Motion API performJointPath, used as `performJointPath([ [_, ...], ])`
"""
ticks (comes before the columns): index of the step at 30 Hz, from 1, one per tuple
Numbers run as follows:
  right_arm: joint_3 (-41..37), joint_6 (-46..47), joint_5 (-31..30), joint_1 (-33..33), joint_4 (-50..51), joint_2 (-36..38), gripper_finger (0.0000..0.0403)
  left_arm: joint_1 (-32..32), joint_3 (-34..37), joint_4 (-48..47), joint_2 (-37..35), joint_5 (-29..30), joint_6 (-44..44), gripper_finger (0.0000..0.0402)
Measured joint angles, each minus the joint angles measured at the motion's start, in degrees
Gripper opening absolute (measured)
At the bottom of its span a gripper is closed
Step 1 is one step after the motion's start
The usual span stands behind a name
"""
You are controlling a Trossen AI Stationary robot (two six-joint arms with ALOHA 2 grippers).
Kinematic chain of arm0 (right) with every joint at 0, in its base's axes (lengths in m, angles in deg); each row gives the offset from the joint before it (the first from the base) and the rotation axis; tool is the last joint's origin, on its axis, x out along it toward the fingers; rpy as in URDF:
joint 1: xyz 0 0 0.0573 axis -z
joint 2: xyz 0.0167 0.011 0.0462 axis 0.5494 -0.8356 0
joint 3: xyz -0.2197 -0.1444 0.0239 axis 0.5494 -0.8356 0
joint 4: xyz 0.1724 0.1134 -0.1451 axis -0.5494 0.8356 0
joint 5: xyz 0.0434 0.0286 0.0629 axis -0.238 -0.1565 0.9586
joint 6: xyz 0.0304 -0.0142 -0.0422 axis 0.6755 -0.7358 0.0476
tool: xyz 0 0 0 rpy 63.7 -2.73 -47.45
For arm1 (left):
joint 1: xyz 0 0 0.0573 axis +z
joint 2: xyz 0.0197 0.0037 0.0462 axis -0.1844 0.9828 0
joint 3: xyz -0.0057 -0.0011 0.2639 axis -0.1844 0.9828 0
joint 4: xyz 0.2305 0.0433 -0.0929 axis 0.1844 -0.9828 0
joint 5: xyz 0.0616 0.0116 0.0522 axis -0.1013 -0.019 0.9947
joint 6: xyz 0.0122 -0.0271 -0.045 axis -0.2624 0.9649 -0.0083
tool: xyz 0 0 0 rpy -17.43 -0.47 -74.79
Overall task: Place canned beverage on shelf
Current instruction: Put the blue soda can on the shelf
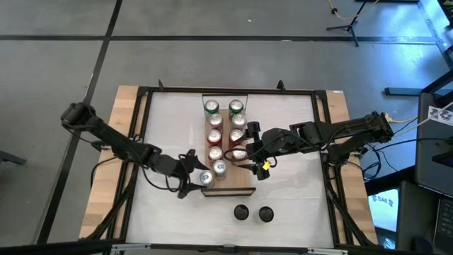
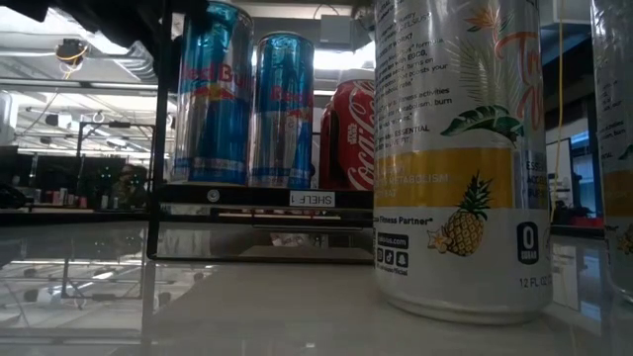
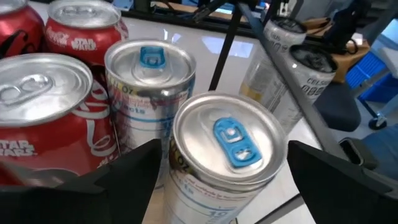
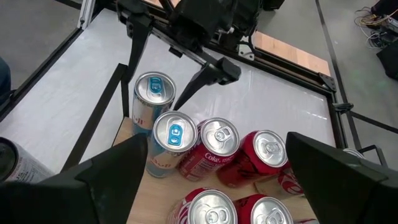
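Note:
The light-wood shelf point(image 1: 237, 185) lies in the middle of the table with several cans standing on it in two rows: green, red and silver. Two silver-blue cans with blue tabs stand at its near left end. My left gripper point(image 1: 194, 174) is open, with one finger on each side of the nearer blue-tab can point(image 3: 225, 146), which stands upright on the shelf; a gap shows beside one finger. That can also shows in the right wrist view point(image 4: 154, 88). My right gripper point(image 1: 245, 153) is open and empty above the red cans point(image 4: 217, 138) on the shelf's right side.
Two dark-topped cans point(image 1: 241, 212) point(image 1: 265, 213) stand on the white tabletop in front of the shelf; one of them, with a pineapple print point(image 2: 460, 158), fills the low view. The table's black frame point(image 1: 141, 113) runs round the edges.

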Motion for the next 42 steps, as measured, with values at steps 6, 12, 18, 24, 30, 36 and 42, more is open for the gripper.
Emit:
performJointPath([
  [6,0.0,0.0,0.0,0.0,0.0,0.0,0.0376,0.0,0.0,0.2,-1.3,-0.2,0.0,0.0343],
  [12,0.0,0.0,0.0,0.0,0.0,0.0,0.0376,0.0,0.0,0.2,-2.1,0.9,-1.5,0.0343],
  [18,0.0,0.0,0.0,0.0,0.0,0.0,0.0376,0.0,0.0,-0.4,-5.9,1.1,-4.4,0.0343],
  [24,0.0,0.0,-0.3,0.0,-0.1,0.0,0.0376,0.0,0.0,-8.4,-13.9,1.3,-3.8,0.0343],
  [30,0.0,0.0,-0.2,0.0,-0.1,0.0,0.0376,-0.6,0.0,-16.8,-21.0,1.0,3.2,0.0343],
  [36,0.0,0.0,-0.2,0.0,0.0,0.0,0.0376,-2.8,0.0,-18.6,-21.4,0.7,13.9,0.0343],
  [42,0.0,0.0,-0.2,0.0,0.0,0.0,0.0376,-6.1,0.1,-32.3,-19.9,2.0,23.9,0.0326],
])
